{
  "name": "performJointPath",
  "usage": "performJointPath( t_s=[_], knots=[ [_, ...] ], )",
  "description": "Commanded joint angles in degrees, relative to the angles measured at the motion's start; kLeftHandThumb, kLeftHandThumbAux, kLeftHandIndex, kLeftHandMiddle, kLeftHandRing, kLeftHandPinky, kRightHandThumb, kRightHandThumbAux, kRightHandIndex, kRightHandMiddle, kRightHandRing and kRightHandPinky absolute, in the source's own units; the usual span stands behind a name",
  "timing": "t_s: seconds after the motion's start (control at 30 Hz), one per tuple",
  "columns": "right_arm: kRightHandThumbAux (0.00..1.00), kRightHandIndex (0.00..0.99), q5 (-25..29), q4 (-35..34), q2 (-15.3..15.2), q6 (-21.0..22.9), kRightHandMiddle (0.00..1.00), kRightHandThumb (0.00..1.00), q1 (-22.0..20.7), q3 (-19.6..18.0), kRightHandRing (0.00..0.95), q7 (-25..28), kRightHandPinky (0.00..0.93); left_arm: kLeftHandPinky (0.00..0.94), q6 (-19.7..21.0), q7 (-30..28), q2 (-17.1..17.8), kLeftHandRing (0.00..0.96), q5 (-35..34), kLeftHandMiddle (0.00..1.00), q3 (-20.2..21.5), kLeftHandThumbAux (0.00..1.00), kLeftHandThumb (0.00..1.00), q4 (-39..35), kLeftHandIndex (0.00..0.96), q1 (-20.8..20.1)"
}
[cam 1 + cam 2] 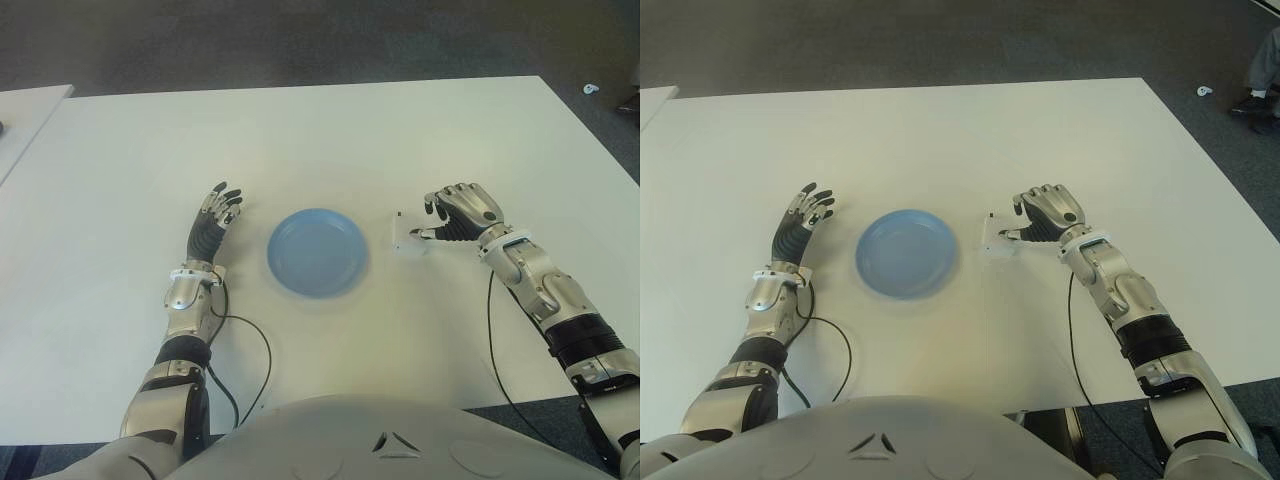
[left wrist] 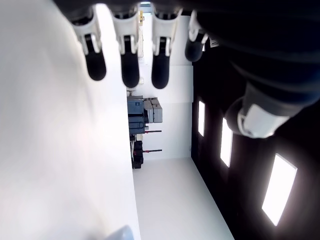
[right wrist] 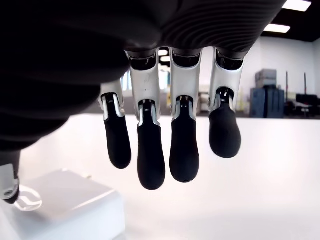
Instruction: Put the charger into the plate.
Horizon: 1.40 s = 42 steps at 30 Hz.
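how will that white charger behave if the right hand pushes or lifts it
The charger looks like a rigid, boxy block, so it should slide rather than roll on the smooth table. Its glossy sides may slip in the right robot hand, whose fingers hang open above it.

I see the white, boxy charger (image 1: 409, 241) lying flat on the desk (image 1: 330, 140), just under my right hand's (image 1: 462, 215) thumb. The round blue plate (image 1: 318, 252) sits empty, just beyond it.

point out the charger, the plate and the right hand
charger (image 1: 407, 240): left eye view, top face
plate (image 1: 318, 251): left eye view, bare centre
right hand (image 1: 462, 212): left eye view, back of the hand
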Motion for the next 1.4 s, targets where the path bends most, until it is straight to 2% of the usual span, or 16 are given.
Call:
performJointPath(
  t_s=[0.03, 0.37, 0.6, 0.67, 0.73, 0.8, 1.0, 1.2, 1.27, 1.3, 1.37, 1.4],
  knots=[
    [0.458, 0.512, 0.0, 1.3, 0.5, -0.8, 0.742, 0.53, 0.3, -0.3, 0.75, -1.6, 0.772, 0.183, 3.5, 0.4, -2.4, 0.181, 0.8, 0.192, -1.1, 0.498, 0.0, 4.1, 0.082, 5.6],
    [0.515, 0.572, -1.5, 3.9, 0.9, -1.5, 0.795, 0.509, -0.3, 0.5, 0.809, -6.1, 0.847, 0.2, 3.5, 0.1, -2.3, 0.193, 0.5, 0.203, -0.9, 0.494, 0.0, 4.2, 0.101, 5.6],
    [0.604, 0.674, -1.8, 5.3, 1.2, -2.6, 0.838, 0.665, -0.7, 0.8, 0.839, -8.5, 0.876, 0.208, 3.5, 0.4, -2.4, 0.203, 0.6, 0.212, -0.9, 0.497, 0.0, 3.9, 0.109, 5.6],
    [0.621, 0.697, -0.5, 5.5, 1.5, -3.4, 0.846, 0.696, -0.7, 0.4, 0.844, -8.4, 0.876, 0.21, 3.4, 0.5, -2.5, 0.205, 0.6, 0.214, -1.0, 0.497, 0.0, 3.8, 0.11, 5.7],
    [0.631, 0.726, 0.8, 5.9, 1.7, -4.5, 0.848, 0.745, -0.7, 0.2, 0.844, -7.9, 0.844, 0.209, 3.4, 0.5, -2.5, 0.207, 0.7, 0.216, -1.0, 0.495, 0.0, 3.7, 0.112, 5.7],
    [0.618, 0.725, 1.4, 6.3, 1.5, -5.6, 0.837, 0.754, -0.9, 0.3, 0.836, -7.7, 0.822, 0.207, 3.4, 0.6, -2.5, 0.207, 0.7, 0.215, -1.0, 0.493, 0.0, 3.8, 0.112, 5.7],
    [0.536, 0.619, 0.9, 7.4, 1.2, -7.5, 0.785, 0.659, -1.6, 0.8, 0.783, -8.1, 0.753, 0.204, 3.4, 0.4, -2.4, 0.205, 0.8, 0.212, -1.1, 0.486, 0.0, 3.8, 0.111, 5.7],
    [0.481, 0.462, 0.3, 7.9, 0.9, -8.5, 0.675, 0.566, -2.5, 1.3, 0.658, -7.1, 0.621, 0.205, 3.4, 0.5, -2.5, 0.206, 0.8, 0.216, -1.2, 0.487, 0.0, 3.8, 0.116, 5.8],
    [0.436, 0.332, 0.1, 7.5, 0.7, -8.5, 0.502, 0.489, -2.5, 1.4, 0.488, -6.3, 0.46, 0.206, 3.4, 0.6, -2.5, 0.206, 0.9, 0.217, -1.2, 0.491, 0.0, 3.7, 0.118, 5.8],
    [0.43, 0.313, 0.0, 7.1, 0.5, -8.3, 0.477, 0.478, -2.4, 1.5, 0.464, -5.7, 0.437, 0.206, 3.4, 0.7, -2.5, 0.206, 0.9, 0.217, -1.2, 0.491, 0.0, 3.7, 0.118, 5.8],
    [0.388, 0.176, 0.0, 6.7, 0.1, -8.2, 0.294, 0.417, -2.5, 1.6, 0.272, -3.8, 0.262, 0.206, 3.4, 0.7, -2.5, 0.205, 1.0, 0.217, -1.3, 0.493, 0.0, 3.6, 0.118, 5.8],
    [0.38, 0.152, 0.2, 6.3, -0.4, -8.0, 0.265, 0.408, -2.6, 1.9, 0.241, -1.5, 0.235, 0.206, 3.4, 0.7, -2.5, 0.205, 1.0, 0.216, -1.3, 0.493, 0.0, 3.6, 0.118, 5.8]
  ],
)
